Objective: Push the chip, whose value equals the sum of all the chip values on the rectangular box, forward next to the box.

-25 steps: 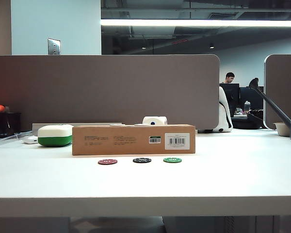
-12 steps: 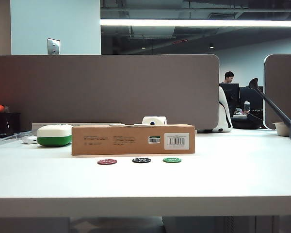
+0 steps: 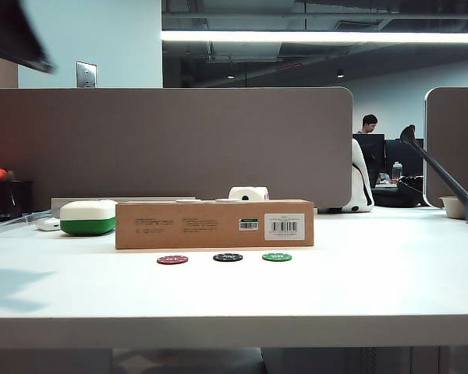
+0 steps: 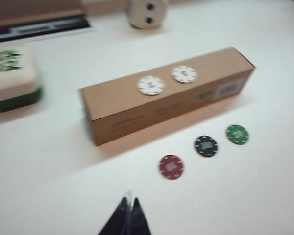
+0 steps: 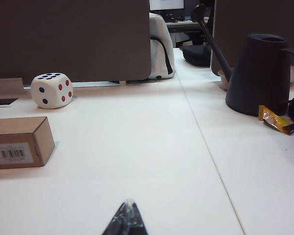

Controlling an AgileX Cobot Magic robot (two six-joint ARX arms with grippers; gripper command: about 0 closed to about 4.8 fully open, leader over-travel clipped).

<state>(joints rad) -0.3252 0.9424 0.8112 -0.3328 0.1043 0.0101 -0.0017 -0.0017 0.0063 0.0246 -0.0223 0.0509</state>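
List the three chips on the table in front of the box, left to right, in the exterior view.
Dark-red chip → black chip → green chip.

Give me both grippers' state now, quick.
Left gripper: jaws shut, empty, above the table short of the chip.
Right gripper: jaws shut, empty.

Smooth white tabletop [image 3: 374,288] runs out beneath and ahead of the pinched-together jaws of the left gripper [image 4: 129,218] and the right gripper [image 5: 127,218], both well above it. Well ahead of those jaws stands a wide grey-brown desk partition [image 3: 179,148], with a second matching partition [image 3: 452,132] off to the right gripper's outer side. Above and beyond, there's a pale blue wall [image 3: 93,39] carrying a metal switch plate [image 3: 86,75], and one long bright light strip [image 3: 320,37] under a dark exposed ceiling [image 3: 296,15].
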